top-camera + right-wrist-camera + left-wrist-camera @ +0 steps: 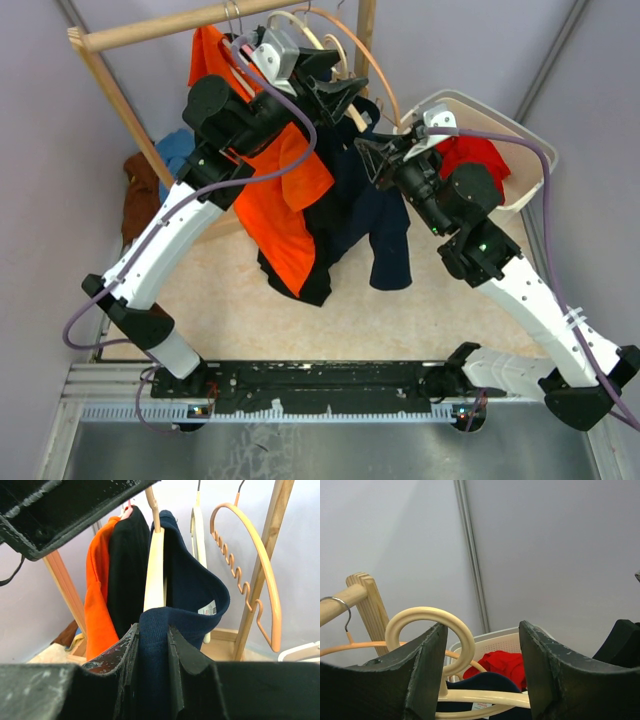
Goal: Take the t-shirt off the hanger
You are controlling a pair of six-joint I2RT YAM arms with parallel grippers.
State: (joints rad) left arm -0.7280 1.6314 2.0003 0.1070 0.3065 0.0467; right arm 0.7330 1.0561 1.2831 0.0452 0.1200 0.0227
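Observation:
A navy t-shirt (388, 232) hangs on a cream hanger (155, 570) on the rack. My right gripper (152, 627) is shut on a fold of the navy collar, just below the hanger's shoulder. In the top view the right gripper (378, 158) sits at the shirt's right side. My left gripper (482, 630) is open up at the hanger's top. Its jaws stand on either side of the cream hook (435, 625) and crossbar (490, 697), apart from both. In the top view the left gripper (340, 95) is just under the rail.
An orange t-shirt (290, 200) and a black one (127, 565) hang left of the navy shirt. An empty peach hanger (255, 555) hangs on the right. The wooden rail (150, 33) runs across the top. A white basket (523, 190) holds a red garment (475, 155). Clothes (140, 195) lie at the left.

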